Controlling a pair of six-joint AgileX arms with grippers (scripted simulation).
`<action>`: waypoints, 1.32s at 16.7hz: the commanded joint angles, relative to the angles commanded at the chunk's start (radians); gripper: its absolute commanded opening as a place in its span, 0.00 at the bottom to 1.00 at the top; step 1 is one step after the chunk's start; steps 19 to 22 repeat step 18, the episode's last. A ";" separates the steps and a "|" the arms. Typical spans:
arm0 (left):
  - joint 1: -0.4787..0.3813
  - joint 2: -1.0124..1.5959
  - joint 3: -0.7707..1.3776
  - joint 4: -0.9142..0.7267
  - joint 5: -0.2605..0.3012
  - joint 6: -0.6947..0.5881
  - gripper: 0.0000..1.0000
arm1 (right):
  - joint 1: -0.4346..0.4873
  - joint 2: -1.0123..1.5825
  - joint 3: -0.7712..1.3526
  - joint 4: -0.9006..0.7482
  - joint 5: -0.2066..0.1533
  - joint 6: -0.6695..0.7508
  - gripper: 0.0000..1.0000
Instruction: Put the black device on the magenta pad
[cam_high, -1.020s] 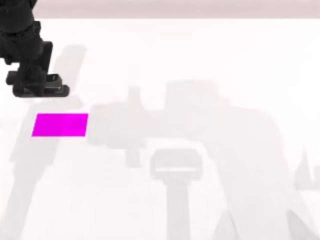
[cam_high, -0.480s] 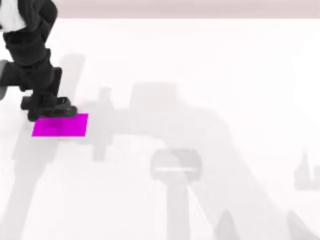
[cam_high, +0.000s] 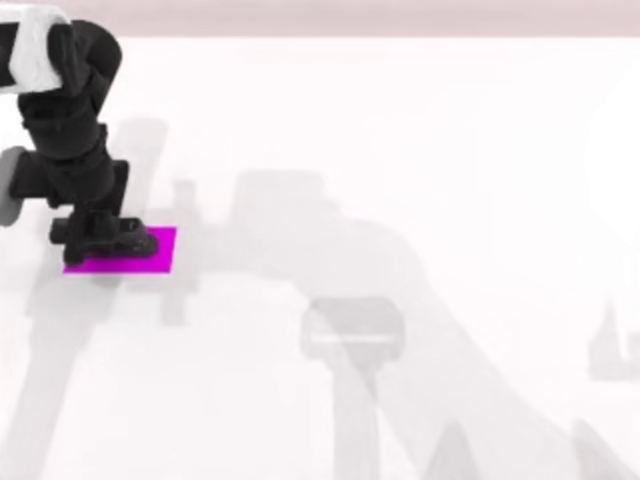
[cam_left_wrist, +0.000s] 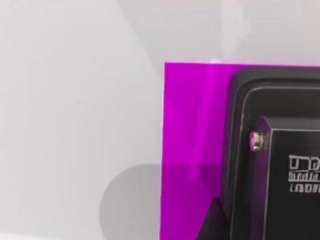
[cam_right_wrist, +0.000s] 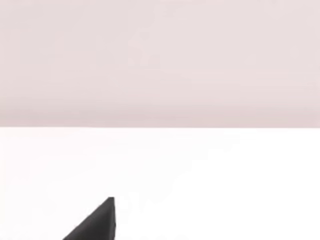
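The magenta pad (cam_high: 165, 255) lies flat at the table's left side. My left gripper (cam_high: 105, 240) is down over it, shut on the black device (cam_high: 138, 243), which lies across the pad's upper half. Whether the device touches the pad I cannot tell. The left wrist view has the black device (cam_left_wrist: 280, 150) with grey marks filling one side, the magenta pad (cam_left_wrist: 192, 125) under and beside it, and one dark fingertip (cam_left_wrist: 215, 225) against the device's edge. My right arm is out of the top view; only a dark corner of the right gripper (cam_right_wrist: 97, 225) shows in its wrist view.
Grey shadows of the arms fall across the white table (cam_high: 420, 150). The table's far edge (cam_high: 350, 36) runs along the back. The right wrist view looks over bare white table (cam_right_wrist: 200, 170) toward a pale wall (cam_right_wrist: 160, 60).
My left gripper has carried the black device from behind the pad toward the front and slightly right, and now stands over the pad. The pad has not moved.
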 joint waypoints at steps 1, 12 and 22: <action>0.000 0.000 0.000 0.000 0.000 0.000 0.15 | 0.000 0.000 0.000 0.000 0.000 0.000 1.00; 0.000 0.000 0.000 0.000 0.000 0.000 0.98 | 0.000 0.000 0.000 0.000 0.000 0.000 1.00; 0.000 0.000 0.000 0.000 0.000 0.000 1.00 | 0.000 0.000 0.000 0.000 0.000 0.000 1.00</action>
